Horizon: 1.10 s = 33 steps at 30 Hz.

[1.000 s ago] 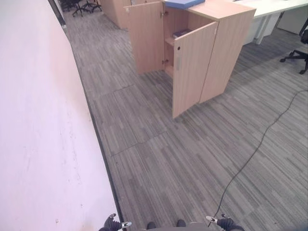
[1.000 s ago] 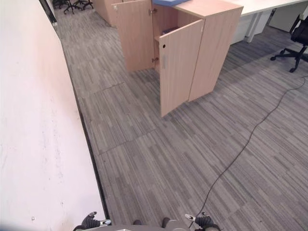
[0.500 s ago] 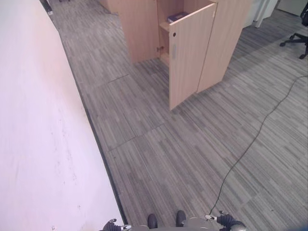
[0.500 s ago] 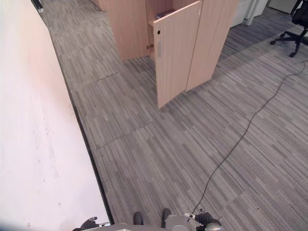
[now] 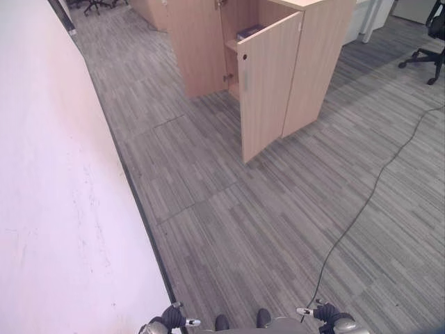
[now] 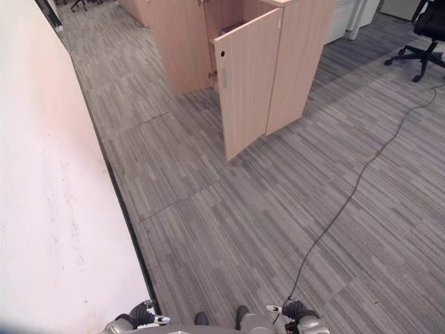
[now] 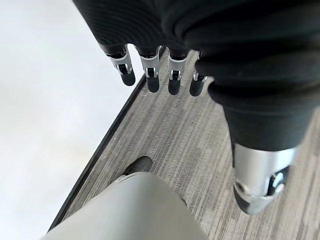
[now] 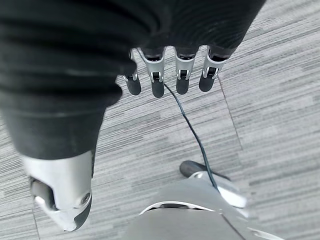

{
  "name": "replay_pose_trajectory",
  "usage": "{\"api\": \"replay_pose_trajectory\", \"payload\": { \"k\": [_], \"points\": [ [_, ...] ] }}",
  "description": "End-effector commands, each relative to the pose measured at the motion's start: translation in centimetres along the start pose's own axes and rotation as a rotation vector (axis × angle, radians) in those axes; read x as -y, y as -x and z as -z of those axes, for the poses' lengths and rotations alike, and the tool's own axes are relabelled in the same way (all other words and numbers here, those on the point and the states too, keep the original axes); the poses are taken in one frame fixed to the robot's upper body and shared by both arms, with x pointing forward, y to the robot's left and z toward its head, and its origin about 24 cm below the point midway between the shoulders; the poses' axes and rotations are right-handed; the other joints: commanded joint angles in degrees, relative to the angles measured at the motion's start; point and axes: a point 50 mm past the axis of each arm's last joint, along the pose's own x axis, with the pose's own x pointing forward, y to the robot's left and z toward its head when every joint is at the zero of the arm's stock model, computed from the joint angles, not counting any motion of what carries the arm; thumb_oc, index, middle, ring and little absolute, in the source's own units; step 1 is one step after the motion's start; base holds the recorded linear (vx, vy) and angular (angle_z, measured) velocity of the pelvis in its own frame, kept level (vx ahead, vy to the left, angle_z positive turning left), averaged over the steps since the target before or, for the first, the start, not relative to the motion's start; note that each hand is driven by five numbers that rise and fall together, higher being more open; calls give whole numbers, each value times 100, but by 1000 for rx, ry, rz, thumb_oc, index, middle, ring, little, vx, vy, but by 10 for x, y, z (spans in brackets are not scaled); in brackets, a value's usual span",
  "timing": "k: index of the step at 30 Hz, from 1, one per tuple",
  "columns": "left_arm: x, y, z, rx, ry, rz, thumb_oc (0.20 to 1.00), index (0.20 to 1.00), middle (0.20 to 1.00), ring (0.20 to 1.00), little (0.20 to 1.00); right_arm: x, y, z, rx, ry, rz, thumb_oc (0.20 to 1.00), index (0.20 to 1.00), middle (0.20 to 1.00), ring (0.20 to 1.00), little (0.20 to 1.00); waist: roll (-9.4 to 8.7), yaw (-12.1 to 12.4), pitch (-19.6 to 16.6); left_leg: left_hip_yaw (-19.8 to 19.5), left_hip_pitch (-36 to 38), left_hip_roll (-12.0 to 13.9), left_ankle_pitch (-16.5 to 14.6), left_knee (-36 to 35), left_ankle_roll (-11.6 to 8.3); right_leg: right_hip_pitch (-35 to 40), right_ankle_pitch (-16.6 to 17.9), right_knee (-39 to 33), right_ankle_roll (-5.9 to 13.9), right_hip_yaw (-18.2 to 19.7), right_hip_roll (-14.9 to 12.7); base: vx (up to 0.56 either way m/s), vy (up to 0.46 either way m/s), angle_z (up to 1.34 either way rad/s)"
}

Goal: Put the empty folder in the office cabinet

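One wooden cabinet (image 5: 306, 62) at one o'clock with two open doors (image 5: 268, 90), one dark item on its shelf (image 5: 249, 31), one office chair (image 5: 427, 49) at two o'clock

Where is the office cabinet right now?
The office cabinet stands at the top centre of the eye views, both doors open, across the grey carpet, a white desk behind it.

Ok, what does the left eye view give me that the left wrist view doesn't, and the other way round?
Left eye view: the wooden office cabinet ahead across the floor, both doors open, a dark item on its shelf, and an office chair at far right. Left wrist view: the left hand close up, fingers straight, holding nothing. Both: the grey striped carpet and the white wall with its dark baseboard.
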Motion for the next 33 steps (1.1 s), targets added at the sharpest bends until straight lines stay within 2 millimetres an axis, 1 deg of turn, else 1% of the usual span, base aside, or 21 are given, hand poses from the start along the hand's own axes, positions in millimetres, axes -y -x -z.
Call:
{"api": "replay_pose_trajectory", "payload": {
  "k": [1,2,6,7,8,9,10,11,12,13,14,15,16,18,19,21,23,24,27,30,33],
  "points": [
    [-11,0,6,-30,-5,-39,1000,1000,1000,1000,1000,0,-2,-7,0,71,-12,1000,1000,1000,1000,1000,-275,-96,75,22,123,-151,-359,-222,-139,800,1073,-1657,736,-297,-246,103,-88,0],
    [-14,1,12,-59,51,-61,1000,1000,1000,1000,1000,-1,-1,-5,-8,57,-17,1000,1000,1000,1000,1000,-302,-91,71,22,238,-98,-395,-222,-148,879,1005,-1657,679,-288,-198,81,-68,-1],
    [-19,1,16,-77,106,-85,1000,1000,1000,1000,1000,-3,-2,-9,3,45,-24,1000,1000,1000,1000,1000,-360,-63,135,71,346,-26,-322,-222,-181,963,965,-1657,610,-244,-157,49,-78,0],
    [-21,2,17,-82,132,-95,1000,1000,1000,1000,1000,-5,-2,-11,8,37,-31,1000,1000,1000,1000,1000,-424,-51,186,139,270,12,-383,24,-215,1006,937,-1657,558,-224,-156,-21,-113,1],
    [-24,2,17,-86,168,-113,1000,1000,1000,1000,1000,-7,-2,-12,15,36,-40,1000,1000,1000,1000,1000,-526,-31,281,219,18,71,-558,666,-272,1086,926,-1657,485,-226,-175,-45,-195,7],
    [-27,1,14,-76,217,-133,1000,1000,1000,1000,1000,-7,-2,-14,20,28,-38,1000,1000,1000,1000,1000,-616,31,453,293,-477,211,-412,1642,-305,1188,896,-1657,388,-293,-203,-46,-156,22],
    [-28,1,14,-76,217,-134,1000,1000,1000,1000,1000,-7,-2,-14,20,28,-38,1000,1000,1000,1000,1000,-616,15,430,278,-517,209,-408,1657,-305,1160,899,-1656,386,-308,-204,36,-202,26],
    [-31,1,15,-78,297,-173,1000,1000,1000,1000,1000,-7,-3,-18,28,23,-31,1000,1000,1000,1000,1000,-679,118,541,330,-936,429,-111,2448,-335,1343,766,-1657,313,-361,-134,58,-123,17],
    [-31,1,15,-78,297,-173,1000,1000,1000,1000,1000,-7,-3,-18,28,23,-31,1000,1000,1000,1000,1000,-671,115,544,319,-961,447,-129,2497,-344,1343,762,-1657,307,-364,-120,98,-170,7],
    [-31,3,20,-91,318,-185,1000,1000,1000,1000,1000,-8,-3,-17,25,36,-31,1000,1000,1000,1000,1000,-721,198,562,360,-1255,551,44,2579,-293,1432,710,-1657,276,-378,-125,42,-50,10],
    [-31,3,20,-92,318,-184,1000,1000,1000,1000,1000,-8,-3,-17,24,36,-32,1000,1000,1000,1000,1000,-711,204,565,358,-1259,566,1,2625,-297,1446,697,-1657,277,-370,-114,102,-43,18],
    [-31,4,27,-112,344,-193,1000,1000,1000,1000,1000,-7,-3,-16,20,41,-33,1000,1000,1000,1000,1000,-747,261,553,316,-1348,520,-9,2372,-262,1493,673,-1657,295,-355,-149,158,41,11],
    [-25,8,41,-161,408,-202,1000,1000,1000,1000,1000,-6,-2,-12,10,44,-30,1000,1000,1000,1000,1000,-752,348,510,252,-1438,458,320,1644,-256,1524,673,-1657,326,-369,-199,218,69,4],
    [-20,11,52,-204,453,-203,1000,1000,1000,1000,1000,-4,-2,-7,0,39,-26,1000,1000,1000,1000,1000,-646,423,470,157,-1403,433,818,662,-395,1652,569,-1657,354,-337,-148,246,103,-9],
    [-16,12,55,-222,464,-198,1000,1000,1000,1000,1000,-2,-1,-5,-4,36,-20,1000,1000,1000,1000,1000,-578,447,445,134,-1492,453,1006,299,-439,1688,531,-1657,359,-318,-111,239,109,-12],
    [-11,14,59,-241,454,-184,1000,1000,1000,1000,1000,0,-1,-2,-13,35,-10,1000,1000,1000,1000,1000,-510,490,465,251,-1621,487,1178,-222,-511,1796,449,-1657,375,-297,-81,200,109,2],
    [-1,19,72,-287,452,-161,1000,1000,1000,1000,1000,-3,1,12,-52,22,-18,1000,1000,1000,1000,1000,-428,481,388,475,-1619,594,1097,-222,-516,1880,377,-1657,453,-307,-35,286,172,-10],
    [-1,20,75,-298,450,-162,1000,1000,1000,1000,1000,-5,2,16,-66,23,-22,1000,1000,1000,1000,1000,-406,486,346,502,-1601,613,1220,-222,-549,1874,360,-1657,459,-290,-35,297,189,-18],
    [-3,20,76,-297,451,-168,1000,1000,1000,1000,1000,-13,3,26,-104,33,-48,1000,1000,1000,1000,1000,-423,507,236,566,-1572,571,1220,-222,-495,1867,294,-1657,533,-259,-152,229,191,-29],
    [-8,19,73,-282,441,-182,1000,1000,1000,1000,1000,-19,4,30,-121,26,-67,1000,1000,1000,1000,1000,-497,515,133,627,-1436,397,1041,-222,-338,1913,348,-1657,729,-259,-429,263,235,-13],
    [-18,15,62,-233,427,-204,1000,1000,1000,1000,1000,-22,3,24,-105,10,-79,1000,1000,1000,1000,1000,-578,529,25,734,-1193,108,712,-222,-126,1914,641,-1450,986,-294,-873,261,297,-6]
  ]
}}
